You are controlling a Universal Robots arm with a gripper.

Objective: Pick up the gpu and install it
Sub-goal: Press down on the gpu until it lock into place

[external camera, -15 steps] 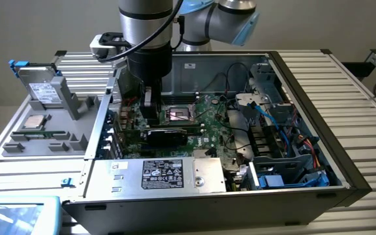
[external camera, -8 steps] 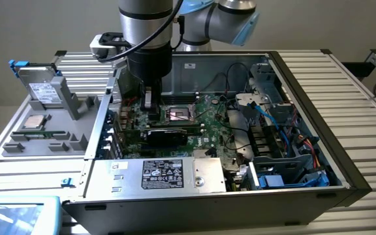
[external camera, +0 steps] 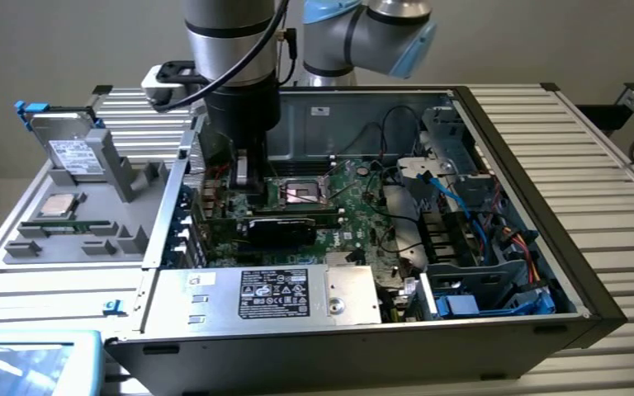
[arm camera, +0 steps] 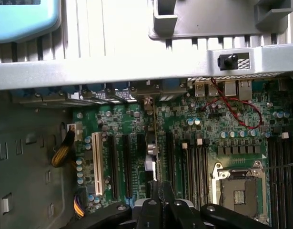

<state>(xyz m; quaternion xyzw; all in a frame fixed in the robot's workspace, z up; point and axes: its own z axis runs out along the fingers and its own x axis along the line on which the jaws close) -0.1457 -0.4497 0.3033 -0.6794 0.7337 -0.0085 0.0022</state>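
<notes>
Exterior view: reaching down into the open computer case [external camera: 515, 157]; pincer [external camera: 247, 188] closed narrow at the end of the gpu [external camera: 284, 224] toward the exterior view's left; gpu standing on edge across the green main board [external camera: 350, 194], black cooler facing the camera, seemingly at its slot. Probably best done by keeping the card upright and pressing straight down, evenly, without twist; a tilt could jam the contacts.

Wrist view: gpu [arm camera: 155, 143] seen edge-on as a thin line from the case's back wall to the pincer [arm camera: 160, 202]; pinched between the closed fingers; parallel with the black slots [arm camera: 128, 162]; cannot tell whether fully seated.
</notes>
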